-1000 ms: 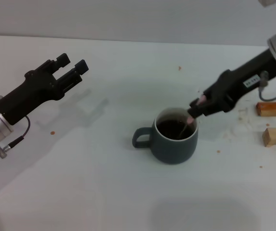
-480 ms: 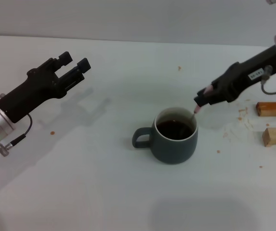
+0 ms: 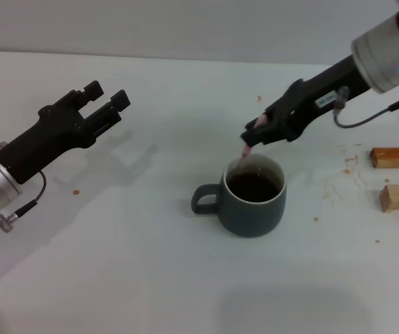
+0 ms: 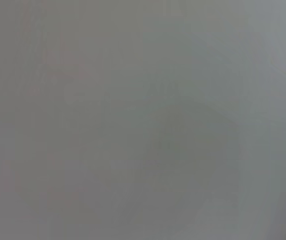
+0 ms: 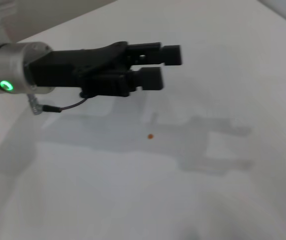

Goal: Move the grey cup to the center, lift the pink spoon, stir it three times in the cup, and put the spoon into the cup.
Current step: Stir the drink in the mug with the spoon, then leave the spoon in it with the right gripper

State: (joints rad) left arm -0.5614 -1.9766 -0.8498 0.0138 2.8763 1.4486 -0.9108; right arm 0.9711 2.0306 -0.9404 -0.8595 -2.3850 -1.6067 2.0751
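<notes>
A plain white desk (image 3: 150,264) fills the head view, with a pale wall behind its far edge and a scatter of small brown crumbs on its top. One cup (image 3: 253,195) stands near the middle of the desk, upright, its loop handle pointing toward the robot's left side and dark brown liquid showing inside the white rim. One spoon (image 3: 244,151) is in play: only the pale pink end of its handle shows, poking out from the right gripper (image 3: 252,140) just above the far left part of the cup's rim; its long axis seems to slope down toward the cup, but the neck and bowl cannot be made out, so whether it touches the liquid cannot be told. The right gripper's fingers are clamped on that pink handle, and its arm stretches back toward the upper right corner, where a blue ring light glows. Two small wooden blocks (image 3: 393,157) lie at the right edge of the desk, one behind the other, well apart from the cup. The left gripper (image 3: 105,103) hangs above the desk's left side, far from the cup, its two dark fingers apart with nothing between them; the right wrist view shows the same gripper (image 5: 157,65) side on, over bare desk with a single crumb beneath it. The left wrist view shows only a flat grey blur.
</notes>
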